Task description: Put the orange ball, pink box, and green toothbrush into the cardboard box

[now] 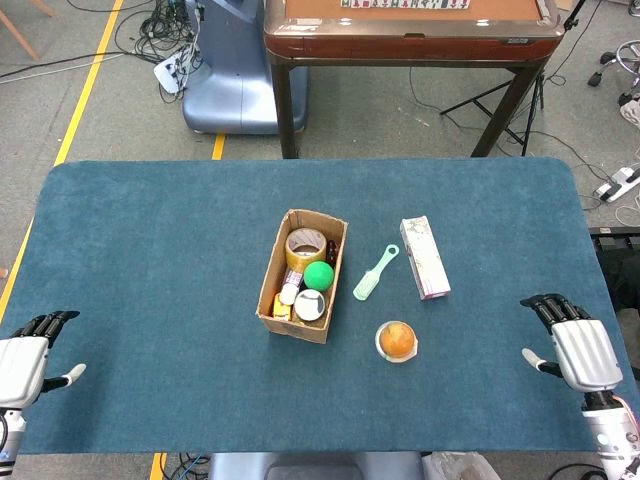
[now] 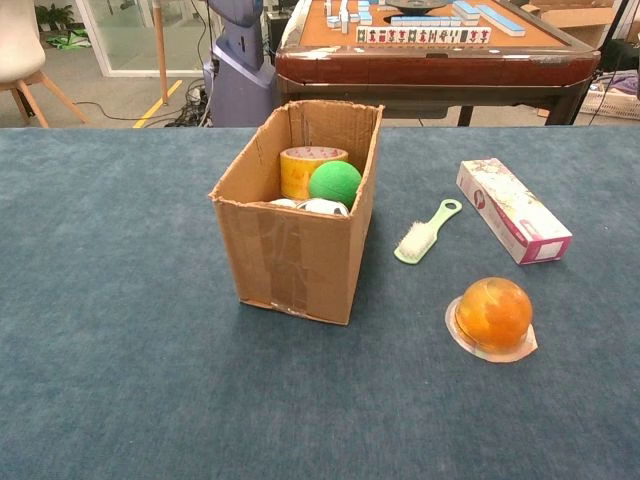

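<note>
The cardboard box (image 1: pixel 268 288) (image 2: pixel 290 260) stands open near the table's middle, holding a tape roll, a green ball and other small items. To its right lies the green toothbrush (image 1: pixel 374 272) (image 2: pixel 427 232), and beyond that the pink box (image 1: pixel 424 257) (image 2: pixel 512 209) on its side. The orange ball (image 1: pixel 397 340) (image 2: pixel 493 313) sits on a clear base in front of them. My left hand (image 1: pixel 25 362) hovers at the near left table edge and my right hand (image 1: pixel 577 347) at the near right edge, both holding nothing with fingers apart. The chest view shows neither hand.
The blue felt table (image 1: pixel 150 250) spreads wide around the objects. Behind it stand a mahjong table (image 1: pixel 410 30) and a blue-grey machine base (image 1: pixel 235 80), with cables on the floor.
</note>
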### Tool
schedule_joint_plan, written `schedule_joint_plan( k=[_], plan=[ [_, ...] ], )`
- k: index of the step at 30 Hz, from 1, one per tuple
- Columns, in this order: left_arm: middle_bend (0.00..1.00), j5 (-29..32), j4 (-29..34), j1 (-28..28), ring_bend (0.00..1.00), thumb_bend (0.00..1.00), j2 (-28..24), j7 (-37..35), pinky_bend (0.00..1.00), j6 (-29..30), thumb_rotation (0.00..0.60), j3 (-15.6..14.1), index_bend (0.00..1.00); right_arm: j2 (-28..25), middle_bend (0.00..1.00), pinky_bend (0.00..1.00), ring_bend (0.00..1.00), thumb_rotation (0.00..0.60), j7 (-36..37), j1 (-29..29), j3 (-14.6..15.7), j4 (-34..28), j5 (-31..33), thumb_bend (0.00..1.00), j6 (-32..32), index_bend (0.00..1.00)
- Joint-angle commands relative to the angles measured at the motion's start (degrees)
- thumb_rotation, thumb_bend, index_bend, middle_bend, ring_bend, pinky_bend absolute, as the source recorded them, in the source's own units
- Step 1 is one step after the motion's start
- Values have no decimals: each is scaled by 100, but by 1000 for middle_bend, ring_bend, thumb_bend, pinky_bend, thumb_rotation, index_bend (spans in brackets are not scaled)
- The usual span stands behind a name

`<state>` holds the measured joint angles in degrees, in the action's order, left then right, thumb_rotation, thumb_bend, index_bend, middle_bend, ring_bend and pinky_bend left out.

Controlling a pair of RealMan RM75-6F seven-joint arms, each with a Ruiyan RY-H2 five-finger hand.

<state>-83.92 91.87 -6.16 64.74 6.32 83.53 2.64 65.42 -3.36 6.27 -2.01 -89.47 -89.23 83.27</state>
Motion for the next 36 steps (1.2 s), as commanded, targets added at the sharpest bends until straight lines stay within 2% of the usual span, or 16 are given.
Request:
schedule_joint_plan(
  k=[1,14,28,36],
  plan=[
    [277,4,8,2,256,112,-4,4,415,-2,600,-2,235,2,279,404,209,600,-11,2,3,0,6,0,-11,286],
    [278,37,41,58,257,112,-52,-60,416,99,600,25,235,135,280,404,210,600,-159,275,3,33,-186,0,-289,286],
    [278,-25,147,173,257,112,-155,-102,416,347,600,52,235,180,263,386,212,600,-1071,1348,-74,-287,-515,0,-1614,286],
    [278,43,183,194,257,112,-199,-108,416,342,600,79,235,296,242,322,207,600,-1365,1880,-9,-430,-524,0,-2400,286]
  ],
)
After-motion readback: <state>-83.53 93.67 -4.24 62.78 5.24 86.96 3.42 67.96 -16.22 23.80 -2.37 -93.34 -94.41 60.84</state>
